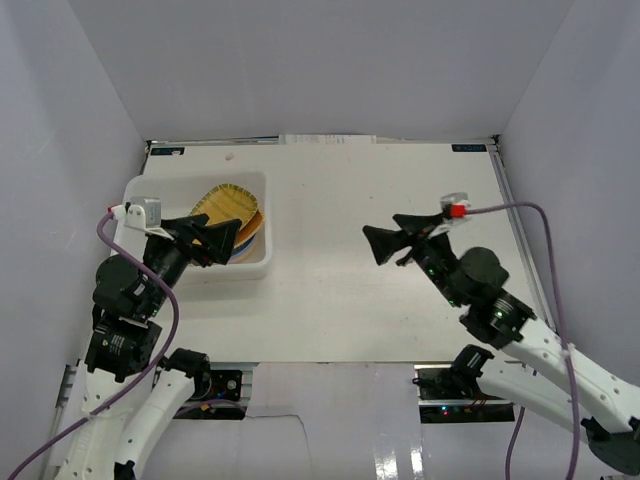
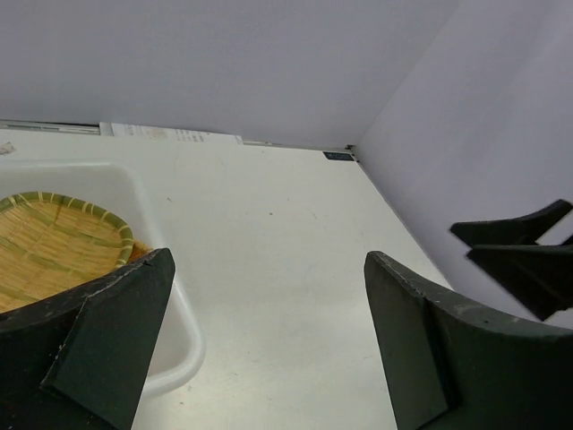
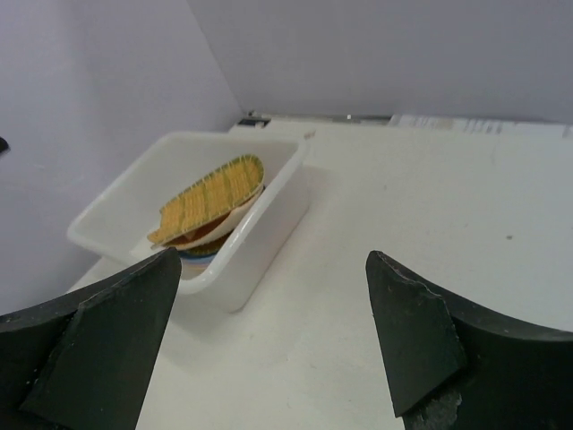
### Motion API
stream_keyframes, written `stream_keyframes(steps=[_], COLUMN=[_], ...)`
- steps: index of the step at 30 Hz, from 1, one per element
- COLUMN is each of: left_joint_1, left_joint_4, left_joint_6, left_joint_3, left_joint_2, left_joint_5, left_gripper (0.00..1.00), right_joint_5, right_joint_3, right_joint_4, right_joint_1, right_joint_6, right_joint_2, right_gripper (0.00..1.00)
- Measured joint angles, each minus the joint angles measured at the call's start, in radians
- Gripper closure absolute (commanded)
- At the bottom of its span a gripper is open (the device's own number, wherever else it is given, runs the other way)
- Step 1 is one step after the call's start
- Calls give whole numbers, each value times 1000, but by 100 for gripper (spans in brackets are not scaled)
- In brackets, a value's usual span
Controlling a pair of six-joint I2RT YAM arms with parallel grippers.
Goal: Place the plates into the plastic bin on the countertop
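The white plastic bin stands at the left of the white countertop. A stack of plates lies in it, topped by a yellow woven straw tray, with orange, cream and blue rims showing beneath. The bin and the tray also show in the right wrist view, and the tray in the left wrist view. My left gripper is open and empty, hovering over the bin's near right part. My right gripper is open and empty above the middle of the countertop, pointing left toward the bin.
White walls enclose the countertop on the back and both sides. A purple cable loops from the right wrist along the right wall. The right gripper's fingers show at the right edge of the left wrist view.
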Motion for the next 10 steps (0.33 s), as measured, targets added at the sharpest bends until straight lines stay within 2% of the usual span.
stream_keyframes(steps=[5, 10], left_joint_1=[0, 0], left_joint_4=[-21, -36], left_joint_6=[0, 2], left_joint_3=[-71, -138], left_joint_2=[-42, -50], left_joint_5=[20, 50], left_gripper=[2, 2], right_joint_5=[101, 187], right_joint_3=[-89, -203], right_joint_4=[-70, -149], right_joint_1=[0, -1], right_joint_6=[-34, -35], right_joint_2=[-331, -492], right_gripper=[10, 10])
